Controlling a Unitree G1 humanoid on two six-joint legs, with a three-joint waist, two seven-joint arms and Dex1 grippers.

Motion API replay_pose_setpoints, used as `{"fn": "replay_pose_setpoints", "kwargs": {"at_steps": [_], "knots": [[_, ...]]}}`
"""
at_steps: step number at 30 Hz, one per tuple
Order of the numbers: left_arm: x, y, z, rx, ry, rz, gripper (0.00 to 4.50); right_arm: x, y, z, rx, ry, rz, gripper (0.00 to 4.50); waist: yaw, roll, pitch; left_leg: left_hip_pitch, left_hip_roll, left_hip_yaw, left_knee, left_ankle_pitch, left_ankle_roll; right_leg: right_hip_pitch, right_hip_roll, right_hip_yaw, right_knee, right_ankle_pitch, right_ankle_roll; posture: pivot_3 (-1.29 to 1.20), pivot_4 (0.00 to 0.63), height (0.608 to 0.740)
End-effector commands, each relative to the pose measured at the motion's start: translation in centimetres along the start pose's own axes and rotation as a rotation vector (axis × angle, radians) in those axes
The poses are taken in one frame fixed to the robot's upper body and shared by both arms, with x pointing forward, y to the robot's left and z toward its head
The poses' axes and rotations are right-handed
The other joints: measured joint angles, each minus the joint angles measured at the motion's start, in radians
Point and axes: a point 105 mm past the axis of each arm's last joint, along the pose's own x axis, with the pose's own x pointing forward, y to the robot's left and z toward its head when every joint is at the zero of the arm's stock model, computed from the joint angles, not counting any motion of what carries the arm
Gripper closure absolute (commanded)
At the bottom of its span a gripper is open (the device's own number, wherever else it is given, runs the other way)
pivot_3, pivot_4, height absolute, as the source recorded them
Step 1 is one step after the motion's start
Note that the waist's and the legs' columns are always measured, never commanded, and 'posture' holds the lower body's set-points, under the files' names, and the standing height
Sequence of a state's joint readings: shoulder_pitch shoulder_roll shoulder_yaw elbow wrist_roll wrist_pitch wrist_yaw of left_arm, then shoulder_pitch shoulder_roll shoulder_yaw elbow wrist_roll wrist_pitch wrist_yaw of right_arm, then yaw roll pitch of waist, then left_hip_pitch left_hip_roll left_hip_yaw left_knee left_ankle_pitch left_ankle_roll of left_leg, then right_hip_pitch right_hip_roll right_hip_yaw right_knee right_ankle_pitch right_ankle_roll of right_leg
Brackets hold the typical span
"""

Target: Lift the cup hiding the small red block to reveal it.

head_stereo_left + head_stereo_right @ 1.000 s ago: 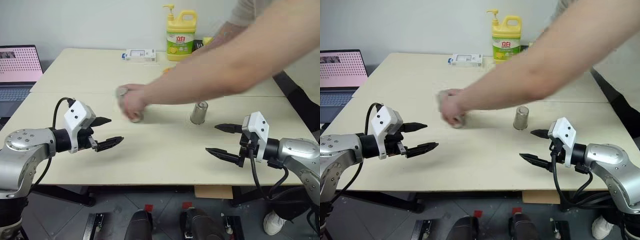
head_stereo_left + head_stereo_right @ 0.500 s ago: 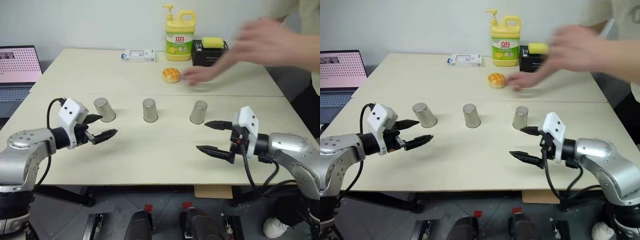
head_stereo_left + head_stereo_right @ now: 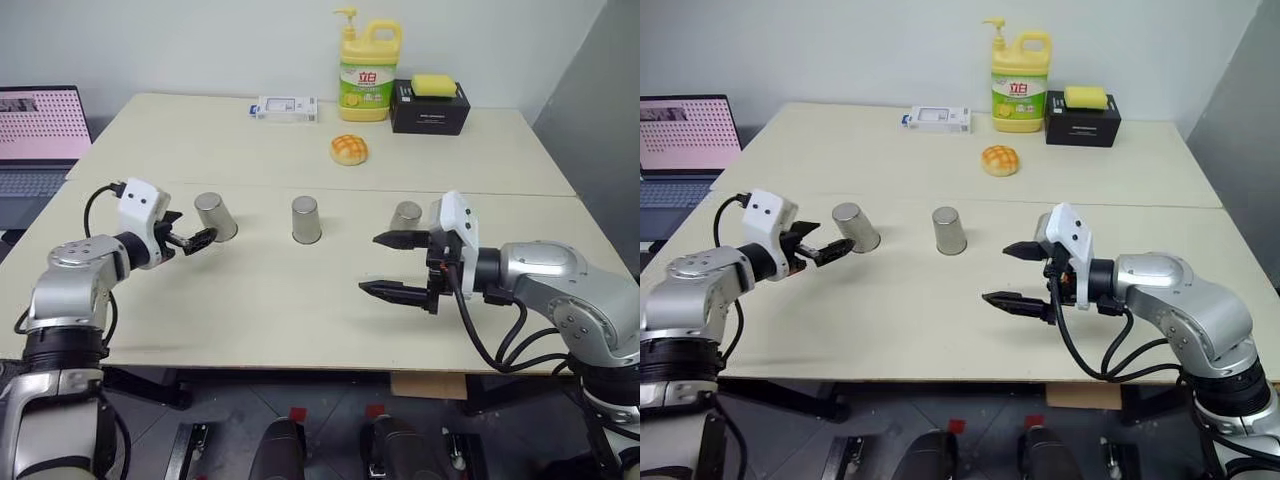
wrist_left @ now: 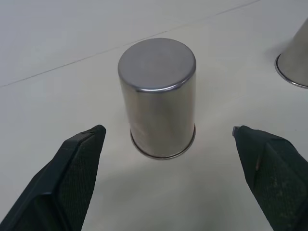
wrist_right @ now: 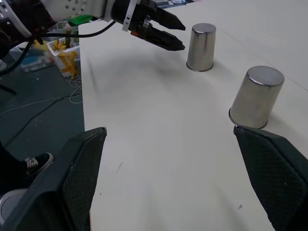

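Since the earlier frames, the person's arm has withdrawn from the table, and my left gripper (image 3: 195, 239) has advanced to the leftmost cup (image 3: 216, 216).

Head views: three inverted steel cups stand in a row; the middle cup (image 3: 306, 219) and right cup (image 3: 406, 216) are untouched. The small red block is hidden; I cannot tell which cup covers it. My left fingers are spread wide, tips just beside the leftmost cup. My right gripper (image 3: 390, 265) points across the table toward my left, fingers apart, empty.

Left wrist view: the cup (image 4: 158, 97) sits centred between my open fingers (image 4: 72, 180), not yet touched. Judgement: light, rigid, thin-walled and slippery; grip the tapered wall at mid-height, squarely, then lift straight up.

Right wrist view: my right fingers (image 5: 79, 178) stand wide apart over bare table (image 5: 159, 139).
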State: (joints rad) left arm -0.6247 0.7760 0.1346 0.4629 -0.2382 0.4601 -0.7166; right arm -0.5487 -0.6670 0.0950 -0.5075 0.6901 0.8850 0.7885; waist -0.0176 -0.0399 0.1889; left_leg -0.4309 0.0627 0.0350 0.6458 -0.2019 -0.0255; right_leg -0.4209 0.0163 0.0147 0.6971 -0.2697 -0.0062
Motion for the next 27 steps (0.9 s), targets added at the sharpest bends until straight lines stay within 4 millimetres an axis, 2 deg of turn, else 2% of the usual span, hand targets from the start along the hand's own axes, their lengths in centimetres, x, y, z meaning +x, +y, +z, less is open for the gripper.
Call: {"fn": "replay_pose_setpoints", "kwargs": {"at_steps": [1, 12, 17, 19, 21, 24, 27], "knots": [[1.5, 0.7, 1.1, 0.033, -0.024, 0.036, 0.01, 0.0, 0.8, 1.4, -0.062, -0.022, 0.031, 0.00, 0.000, 0.000, 0.000, 0.000, 0.000, 0.000, 0.000, 0.000, 0.000, 0.000, 0.000, -0.001, 0.000, 0.000, 0.000, 0.00, 0.150, 0.740], [4.7, 0.6, 1.4, 0.015, -0.009, 0.062, 0.01, -0.2, 1.1, 1.3, -0.071, -0.004, 0.036, 0.00, -0.001, 0.000, 0.000, -0.001, -0.001, 0.000, 0.000, 0.000, 0.000, 0.000, 0.001, -0.001, 0.000, 0.000, 0.000, 0.00, 0.150, 0.740], [5.4, -0.4, 1.7, 0.010, -0.025, 0.016, 0.91, -0.2, 1.1, 1.2, -0.073, 0.002, 0.038, 0.00, -0.007, 0.000, 0.000, -0.001, -0.001, 0.000, 0.000, 0.000, 0.000, 0.000, 0.001, -0.001, 0.000, 0.000, 0.000, 0.00, 0.150, 0.740], [5.4, -0.3, 1.7, 0.008, -0.029, 0.018, 1.47, -0.2, 1.0, 1.2, -0.072, 0.001, 0.035, 0.00, -0.008, 0.000, 0.000, -0.001, -0.001, 0.000, 0.000, 0.000, 0.000, 0.000, 0.001, -0.001, 0.000, 0.000, 0.000, 0.00, 0.150, 0.740], [5.3, -0.1, 1.6, 0.001, -0.035, 0.022, 1.75, -0.3, 1.0, 1.2, -0.070, -0.001, 0.030, 0.00, -0.009, 0.000, 0.000, -0.001, -0.001, 0.000, 0.000, 0.000, 0.000, 0.000, 0.001, -0.001, 0.000, 0.000, 0.000, 0.00, 0.150, 0.740], [5.0, 0.2, 1.8, 0.000, -0.048, 0.027, 1.75, -0.3, 0.9, 1.2, -0.069, -0.003, 0.027, 0.00, -0.009, 0.000, 0.000, -0.001, -0.001, 0.000, 0.000, 0.000, 0.000, 0.000, 0.001, -0.001, 0.000, 0.000, 0.000, 0.00, 0.150, 0.740], [4.2, 1.2, 3.5, -0.007, -0.116, 0.068, 1.75, -0.3, 0.9, 1.2, -0.069, -0.003, 0.030, 0.00, -0.009, 0.000, 0.000, -0.001, -0.001, 0.000, 0.000, 0.000, 0.000, 0.000, 0.001, -0.001, 0.000, 0.000, 0.000, 0.00, 0.150, 0.740]]}}
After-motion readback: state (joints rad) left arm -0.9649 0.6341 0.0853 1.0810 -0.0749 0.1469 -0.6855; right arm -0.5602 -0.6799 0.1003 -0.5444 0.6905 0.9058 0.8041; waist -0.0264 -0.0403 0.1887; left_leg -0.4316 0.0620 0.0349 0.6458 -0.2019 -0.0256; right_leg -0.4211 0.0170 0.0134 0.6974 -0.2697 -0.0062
